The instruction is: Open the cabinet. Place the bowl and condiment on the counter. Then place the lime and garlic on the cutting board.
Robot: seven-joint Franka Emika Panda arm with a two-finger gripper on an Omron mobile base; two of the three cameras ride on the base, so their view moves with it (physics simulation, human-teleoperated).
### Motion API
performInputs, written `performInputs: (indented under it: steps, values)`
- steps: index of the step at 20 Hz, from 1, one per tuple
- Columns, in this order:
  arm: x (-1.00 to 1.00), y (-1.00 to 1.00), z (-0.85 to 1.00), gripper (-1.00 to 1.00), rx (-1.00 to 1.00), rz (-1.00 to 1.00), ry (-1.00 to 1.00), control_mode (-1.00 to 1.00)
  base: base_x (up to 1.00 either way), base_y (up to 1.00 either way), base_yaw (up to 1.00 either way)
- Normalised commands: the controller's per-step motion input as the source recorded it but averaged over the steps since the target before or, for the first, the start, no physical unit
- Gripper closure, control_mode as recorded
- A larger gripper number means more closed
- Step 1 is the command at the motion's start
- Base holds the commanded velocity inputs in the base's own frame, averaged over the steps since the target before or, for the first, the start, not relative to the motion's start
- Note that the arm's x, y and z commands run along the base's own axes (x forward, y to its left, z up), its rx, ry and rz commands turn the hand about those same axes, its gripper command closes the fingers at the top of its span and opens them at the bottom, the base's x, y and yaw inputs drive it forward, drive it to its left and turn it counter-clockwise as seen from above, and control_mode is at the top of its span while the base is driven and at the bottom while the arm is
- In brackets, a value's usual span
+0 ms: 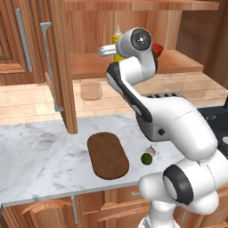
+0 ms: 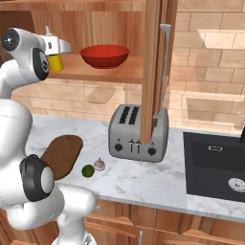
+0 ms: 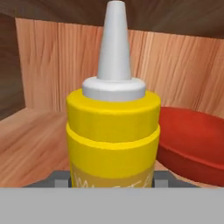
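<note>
Nearest the hand camera stood the yellow condiment bottle (image 3: pixel 113 140), so close that its body spread across the frame, with a grey finger (image 3: pixel 59 178) at each side of its base. The gripper (image 3: pixel 113 181) looked pinched on the bottle's lower body, though actual contact lay below the visible edge, so that is a judgement. Just behind and to the bottle's right sat the red bowl (image 3: pixel 192 144), near it but seemingly apart, and beyond both ran the cabinet's wooden back wall (image 3: pixel 52 65).

From the base cameras, the lime (image 2: pixel 88 171) and garlic (image 2: pixel 99 164) lay touching or nearly so on the marble counter (image 2: pixel 143 179), just beside the cutting board (image 2: pixel 60 155). The toaster (image 2: pixel 138 134) stood farther back under the open cabinet door (image 2: pixel 152 67). Higher up, the arm reached onto the lower shelf (image 2: pixel 105 72), where the bottle (image 2: pixel 56 60) and bowl (image 2: pixel 104 55) rested.

The step in hand was probably lifting out the bottle. Doing it well would mean holding the grip square, raising only slightly to stay under the upper shelf, then drawing straight back, away from the bowl's rim, keeping the bottle upright.
</note>
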Motion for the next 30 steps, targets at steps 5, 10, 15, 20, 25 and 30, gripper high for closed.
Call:
performInputs:
  steps: [5, 10, 15, 20, 25, 30]
  values:
    - [-0.78, -0.21, 0.26, 1.00, 0.08, 0.00, -0.20, -1.00, 0.00, 0.00, 0.00]
    - [-0.65, -0.19, 0.48, 1.00, 0.10, 0.00, -0.20, -1.00, 0.00, 0.00, 0.00]
    - [-0.51, -0.15, 0.32, 1.00, 0.10, 0.00, -0.09, -1.00, 0.00, 0.00, 0.00]
    - [-0.13, -0.04, 0.01, 1.00, 0.07, 0.00, 0.01, -1.00, 0.00, 0.00, 0.00]
    - [0.00, 0.00, 0.00, 1.00, 0.00, 0.00, 0.18, -1.00, 0.00, 0.00, 0.00]
    - [0.00, 0.00, -0.16, 1.00, 0.00, 0.00, 0.15, -1.00, 0.00, 0.00, 0.00]
